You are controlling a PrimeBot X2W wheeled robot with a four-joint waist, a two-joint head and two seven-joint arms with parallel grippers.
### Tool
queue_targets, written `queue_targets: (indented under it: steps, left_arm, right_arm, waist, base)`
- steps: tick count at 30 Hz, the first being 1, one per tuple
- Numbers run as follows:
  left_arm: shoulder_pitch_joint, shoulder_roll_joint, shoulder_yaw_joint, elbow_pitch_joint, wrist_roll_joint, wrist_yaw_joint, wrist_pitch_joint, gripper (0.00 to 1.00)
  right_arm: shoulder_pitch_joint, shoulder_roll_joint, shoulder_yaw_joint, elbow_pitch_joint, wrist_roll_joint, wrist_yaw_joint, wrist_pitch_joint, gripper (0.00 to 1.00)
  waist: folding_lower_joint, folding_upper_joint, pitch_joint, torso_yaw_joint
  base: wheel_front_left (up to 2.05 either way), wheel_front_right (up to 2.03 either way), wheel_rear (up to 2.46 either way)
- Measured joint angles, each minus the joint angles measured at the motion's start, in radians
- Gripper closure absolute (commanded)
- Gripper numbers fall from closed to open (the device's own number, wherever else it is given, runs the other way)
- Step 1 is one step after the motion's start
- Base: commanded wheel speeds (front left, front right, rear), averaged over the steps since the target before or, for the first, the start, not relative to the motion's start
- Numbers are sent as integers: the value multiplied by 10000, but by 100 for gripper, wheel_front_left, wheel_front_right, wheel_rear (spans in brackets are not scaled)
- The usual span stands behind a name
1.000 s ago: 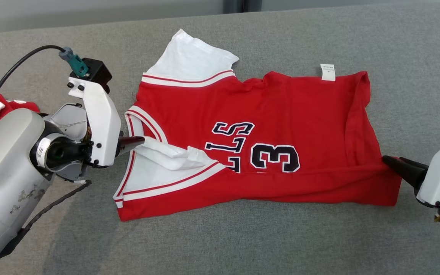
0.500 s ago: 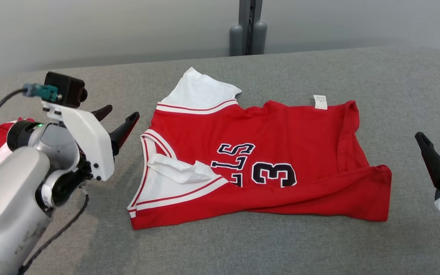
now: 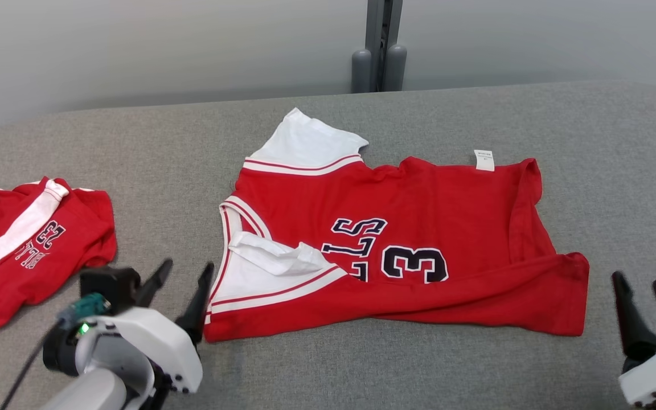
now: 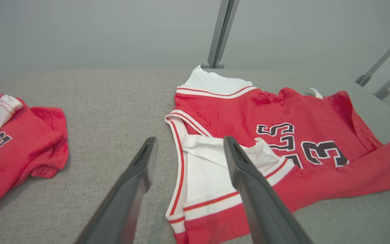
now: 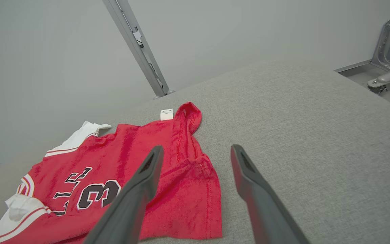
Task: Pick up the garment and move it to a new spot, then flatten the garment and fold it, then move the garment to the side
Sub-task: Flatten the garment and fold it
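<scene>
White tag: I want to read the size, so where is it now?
In the head view the white tag lies on the far edge of the red jersey, toward the robot's right, beside its bunched far-right corner.

"LLS" and "3" on jersey (image 3: pixel 447 210)

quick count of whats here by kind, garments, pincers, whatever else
red garments: 2, the number 3 jersey in the middle and a second jersey at the left
pincers: 2, the left pincer and the right pincer, both open and off the cloth
grey padded surface: 1
total: 5
</scene>
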Motion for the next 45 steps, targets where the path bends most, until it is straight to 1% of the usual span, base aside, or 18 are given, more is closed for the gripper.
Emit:
queue_targets:
  steps: [2,4,8,14,18,22,27,28,29,30,31,38,42,45]
  left_arm:
    - [353,-38,-380,104,44,159,222,0]
    - [390,-67,-456,173,35,159,326,0]
    - [265,-54,-926,560,127,73,1062,0]
    - [-174,-102,-1014,855,-58,169,1952,0]
    - [-248,-69,-1127,938,-257,174,2554,0]
    - [-337,-75,-1212,869,-487,77,2997,0]
    - [-399,-209,-1279,1020,-539,81,3175,0]
    - [-468,-290,-1262,1099,-581,59,3160,21]
    - [-499,-322,-1269,1143,-581,59,3147,62]
    - [-528,-339,-1275,1183,-581,40,3149,100]
    - [-556,-349,-1267,1221,-583,-8,3141,100]
    - [-466,-378,-1223,1296,-836,-136,3103,100]
    - [-229,-203,-1154,909,-974,-128,3145,100]
    - [58,81,-1156,443,-1037,-10,3243,100]
  right_arm:
    - [53,-82,299,581,-35,0,196,0]
    - [49,-157,372,823,-58,0,322,0]
    - [-314,-368,594,1657,-71,0,773,0]
    - [-983,-431,872,2704,65,0,1549,0]
    - [-1340,-449,1030,3185,174,0,1770,0]
    - [-1598,-458,1202,3563,265,0,1852,0]
    - [-1863,-460,1427,3827,353,0,1808,0]
    - [-1954,-508,1561,3904,408,0,1808,0]
    - [-1975,-539,1607,3940,456,0,1806,53]
    - [-1986,-571,1657,3971,491,0,1795,78]
    - [-1997,-604,1705,4010,527,0,1762,100]
    - [-1945,-803,1931,4236,867,0,1689,100]
    - [-1797,-1162,2019,3919,1091,0,1670,100]
    - [-1463,-1490,2082,3544,1246,0,1856,100]
  waist:
    - [0,0,119,-5]
    - [0,0,171,-9]
    - [0,0,395,-2]
    - [0,0,672,9]
    - [0,0,836,-12]
    - [0,0,985,-42]
    - [1,0,1124,-61]
    - [0,0,1156,-66]
    - [0,0,1152,-65]
    - [1,0,1145,-61]
    - [0,0,1134,-56]
    - [0,0,767,53]
    - [1,0,502,165]
    - [0,0,313,263]
  base:
    - [0,0,0]
    - [0,0,0]
    - [0,0,0]
    - [0,0,0]
    - [0,0,0]
    - [0,0,0]
    - [0,0,0]
    - [0,0,0]
    - [0,0,0]
    - [0,0,0]
    - [0,0,0]
    - [0,0,0]
    - [0,0,0]
    - [0,0,0]
